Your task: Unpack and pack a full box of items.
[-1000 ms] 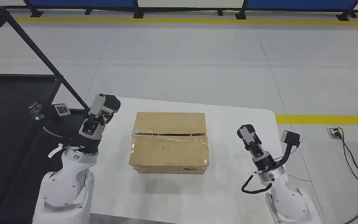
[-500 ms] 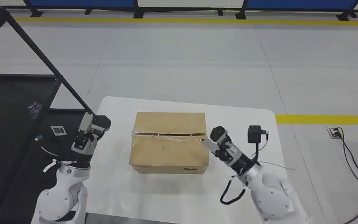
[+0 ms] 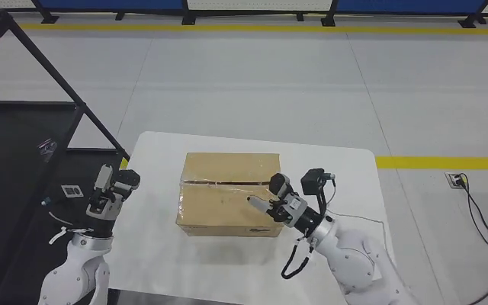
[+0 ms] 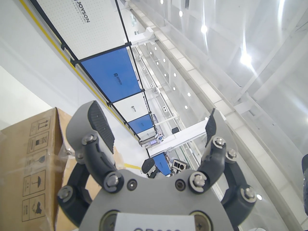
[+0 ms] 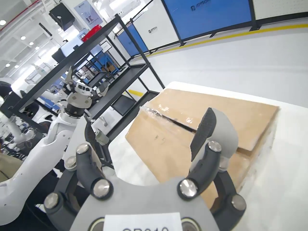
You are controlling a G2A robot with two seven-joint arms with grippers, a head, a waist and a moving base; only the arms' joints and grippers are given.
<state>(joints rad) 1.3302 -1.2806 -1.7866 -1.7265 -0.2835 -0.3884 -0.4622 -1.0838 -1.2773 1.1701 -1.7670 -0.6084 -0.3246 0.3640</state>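
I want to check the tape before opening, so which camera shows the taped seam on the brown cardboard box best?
Right wrist view: the clear-taped seam runs close across the brown cardboard box, a jaw covering part. The top view shows the whole seam, smaller. The left wrist view shows the box's symbol-printed side.

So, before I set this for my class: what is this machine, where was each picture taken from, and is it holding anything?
It is a robot with two arms, each ending in a two-fingered hand. One picture looks down from above the arms; the other two come from wrist cameras, showing each hand up close. On the white table stands one cardboard box, flaps shut and taped. The left hand is beside the box, pointing up, open. The right hand, near the box, is open too. Neither holds anything.
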